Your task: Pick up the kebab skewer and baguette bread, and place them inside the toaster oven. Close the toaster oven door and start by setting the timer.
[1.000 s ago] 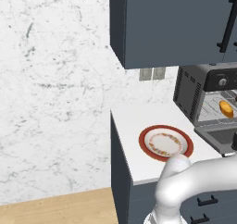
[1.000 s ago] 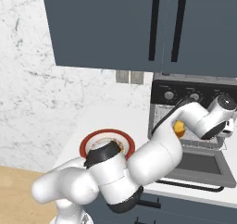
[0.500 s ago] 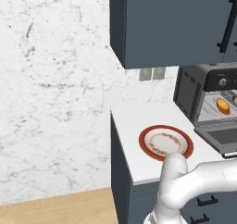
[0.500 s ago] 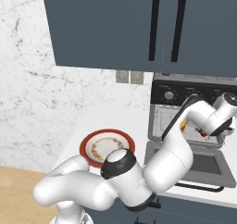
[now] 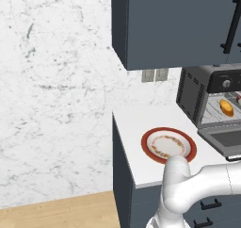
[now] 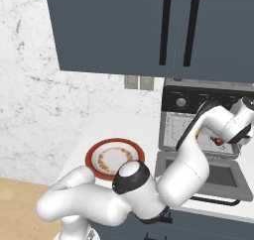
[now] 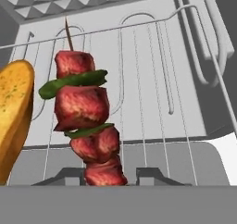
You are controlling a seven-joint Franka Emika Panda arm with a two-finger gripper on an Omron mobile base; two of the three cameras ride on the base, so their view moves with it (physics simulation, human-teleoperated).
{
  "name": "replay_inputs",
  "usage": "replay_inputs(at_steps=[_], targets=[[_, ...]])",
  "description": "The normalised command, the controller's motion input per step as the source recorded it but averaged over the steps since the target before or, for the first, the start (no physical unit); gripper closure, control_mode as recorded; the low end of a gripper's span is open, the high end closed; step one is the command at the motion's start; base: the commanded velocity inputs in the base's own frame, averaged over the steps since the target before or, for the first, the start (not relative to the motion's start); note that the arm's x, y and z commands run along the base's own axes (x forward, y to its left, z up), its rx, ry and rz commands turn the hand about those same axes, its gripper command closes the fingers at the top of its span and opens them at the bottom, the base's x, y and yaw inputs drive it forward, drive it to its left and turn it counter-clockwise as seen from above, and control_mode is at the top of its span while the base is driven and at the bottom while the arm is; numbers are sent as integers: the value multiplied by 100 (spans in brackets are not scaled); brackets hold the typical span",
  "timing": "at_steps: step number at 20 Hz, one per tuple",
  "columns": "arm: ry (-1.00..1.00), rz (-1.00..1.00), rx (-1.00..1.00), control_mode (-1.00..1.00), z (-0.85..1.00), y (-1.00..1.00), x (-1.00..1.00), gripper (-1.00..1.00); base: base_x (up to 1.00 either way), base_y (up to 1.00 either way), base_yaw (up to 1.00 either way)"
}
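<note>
The white arm is being stretched far forward into the boxy dark grey toaster oven (image 6: pixel 198 116); its gripper (image 7: pixel 105 176) is being held open around one red meat skewer with green bits (image 7: pixel 85 119); one golden bread loaf (image 7: pixel 14 109) is lying beside it on the wire rack (image 7: pixel 152 79); one red-rimmed round plate (image 5: pixel 168 145) is sitting on the counter.

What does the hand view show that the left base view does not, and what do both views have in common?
Hand view alone: the kebab skewer close up, with red meat chunks and green bits, between the open gripper's fingers and pointing into the toaster oven over its wire rack.
Left base view alone: the plate on the white counter, the dark cabinet, the marble wall and the lowered oven door.
Both: the golden baguette inside the oven.
</note>
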Motion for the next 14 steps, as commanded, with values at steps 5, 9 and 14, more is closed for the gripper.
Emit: replay_inputs(at_steps=[5, 9, 14], targets=[[-3, 0, 0, -100, -9, 0, -24, -100, 0, 0, 0], [-5, -2, 0, -100, 0, 4, -8, -100, 0, 0, 0], [-9, -2, 0, -100, 11, 8, 0, -100, 0, 0, 0]])
